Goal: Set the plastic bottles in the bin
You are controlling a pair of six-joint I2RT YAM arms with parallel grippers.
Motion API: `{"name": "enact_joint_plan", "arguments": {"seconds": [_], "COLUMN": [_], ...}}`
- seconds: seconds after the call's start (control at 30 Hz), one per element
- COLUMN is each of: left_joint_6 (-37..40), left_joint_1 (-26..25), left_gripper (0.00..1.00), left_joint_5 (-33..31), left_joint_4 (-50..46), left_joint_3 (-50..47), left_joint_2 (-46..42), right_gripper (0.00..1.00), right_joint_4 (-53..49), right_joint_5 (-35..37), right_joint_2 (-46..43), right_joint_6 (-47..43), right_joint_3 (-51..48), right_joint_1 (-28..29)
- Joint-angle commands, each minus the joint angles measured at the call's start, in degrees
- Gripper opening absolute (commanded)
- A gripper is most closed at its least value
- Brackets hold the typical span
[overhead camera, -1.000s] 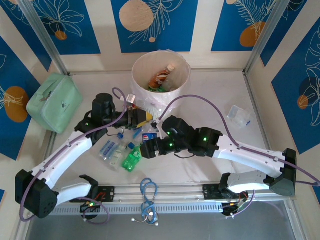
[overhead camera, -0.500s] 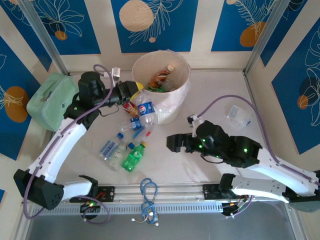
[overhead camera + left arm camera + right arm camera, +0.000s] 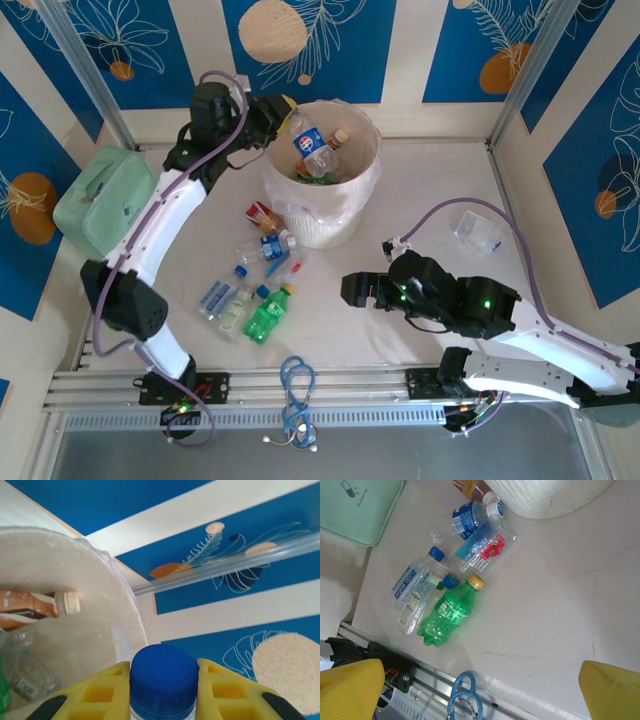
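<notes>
Left claw (image 3: 164, 689) is clamped right below the cap of a clear plastic bottle with a blue cap (image 3: 163, 672), holding it over the mouth of the big round cream-pink bin (image 3: 335, 215). From the top view, its blue label has a red-white-blue roundel, looks like Pepsi. A brown-labelled bottle with a white cap (image 3: 35, 607) lies in the bin. Right claw (image 3: 352, 290) is spread wide with nothing in it, well above the surface (image 3: 545, 605). Loose bottles near the bin include a green bottle with a yellow cap (image 3: 447, 617) and clear flat bottles with blue labels (image 3: 407, 580). Their print is too small to read.
</notes>
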Motion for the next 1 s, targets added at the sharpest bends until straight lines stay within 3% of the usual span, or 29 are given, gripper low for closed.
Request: {"name": "enact_joint_plan", "arguments": {"seconds": [0.0, 0.17, 0.33, 0.37, 0.5, 0.57, 0.77, 0.97], "left_joint_6": [-1.2, 0.4, 1.6, 1.8, 2.7, 2.8, 4.9, 10.3], "left_joint_1": [-0.6, -2.6, -4.7, -5.1, -5.7, -5.8, -4.5, 2.6], "left_gripper": [0.17, 0.19, 0.28, 0.32, 0.67, 0.73, 0.80, 0.82], "left_joint_5": [-2.7, -3.9, -5.2, -5.6, -6.5, -6.5, -7.5, -10.0], "left_joint_4": [-2.7, -10.2, -13.3, -13.7, -15.0, -15.0, -16.0, -23.6], "left_joint_3": [8.9, 21.2, 26.2, 26.4, 26.4, 26.4, 26.5, 19.2], "left_joint_2": [5.3, 14.1, 18.4, 18.6, 18.5, 18.0, 12.8, 1.1], "right_gripper": [1.00, 1.00, 1.00, 1.00, 1.00, 1.00, 1.00, 1.00], "right_joint_4": [0.8, 1.1, 0.5, 0.3, 0.2, 0.3, 0.3, 0.2], "right_joint_5": [1.0, 0.8, 1.4, 1.6, 1.9, 1.9, 2.1, 2.9], "right_joint_2": [-0.4, -0.5, -0.9, -1.0, -1.6, -1.6, -1.2, -1.1], "right_joint_6": [1.3, 1.9, 2.3, 2.4, 2.5, 2.5, 2.4, 2.4], "right_joint_3": [-1.0, -1.9, -2.2, -2.2, -2.5, -2.4, -2.1, -1.9], "right_joint_1": [0.7, 1.1, 1.7, 1.9, 2.1, 2.3, 2.7, 3.3]}}
